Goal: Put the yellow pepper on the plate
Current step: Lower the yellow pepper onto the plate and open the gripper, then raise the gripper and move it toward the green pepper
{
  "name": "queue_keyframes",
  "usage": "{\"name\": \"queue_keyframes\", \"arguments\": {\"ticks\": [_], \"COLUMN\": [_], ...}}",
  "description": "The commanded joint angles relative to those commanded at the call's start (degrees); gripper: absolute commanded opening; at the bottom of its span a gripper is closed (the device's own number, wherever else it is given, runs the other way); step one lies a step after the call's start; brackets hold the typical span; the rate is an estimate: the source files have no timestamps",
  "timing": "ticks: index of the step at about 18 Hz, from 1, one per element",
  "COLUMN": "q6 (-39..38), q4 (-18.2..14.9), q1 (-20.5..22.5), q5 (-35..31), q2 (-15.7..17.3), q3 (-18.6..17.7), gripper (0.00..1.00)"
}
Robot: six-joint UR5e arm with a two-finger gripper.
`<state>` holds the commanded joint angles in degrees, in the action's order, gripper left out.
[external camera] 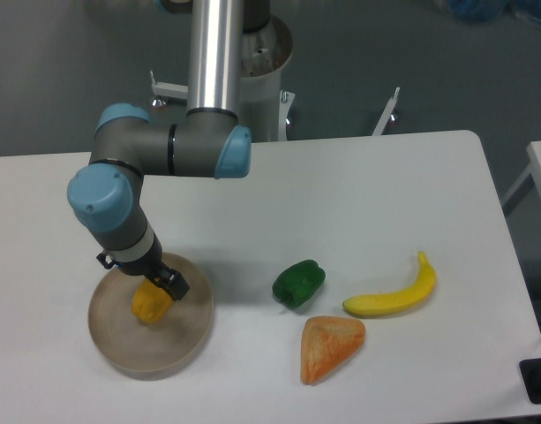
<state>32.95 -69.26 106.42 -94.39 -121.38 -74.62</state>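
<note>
The yellow pepper (pixel 150 303), small and yellow-orange, is over the middle of the round beige plate (pixel 120 346) at the front left of the table. My gripper (pixel 157 284) comes down from the arm at the pepper. Its fingers are mostly hidden by the wrist. I cannot tell whether they grip it. I cannot tell whether the pepper rests on the plate or hangs just above it.
A green pepper (pixel 298 283) lies to the right of the plate. An orange wedge (pixel 329 346) lies at the front centre. A yellow banana (pixel 394 293) lies further right. The table's right edge (pixel 504 265) runs beyond the banana.
</note>
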Motion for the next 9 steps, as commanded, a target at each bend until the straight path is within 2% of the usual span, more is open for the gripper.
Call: {"name": "queue_keyframes", "arguments": {"ticks": [3, 6, 9], "q6": [6.3, 15.2, 21.3], "q4": [-0.4, -0.5, -0.7], "q1": [4.4, 11.2, 14.2], "q5": [-0.1, 0.0, 0.0], "q2": [1.8, 4.0, 4.0], "q3": [-0.1, 0.2, 0.6], "gripper": [0.99, 0.99, 0.99]}}
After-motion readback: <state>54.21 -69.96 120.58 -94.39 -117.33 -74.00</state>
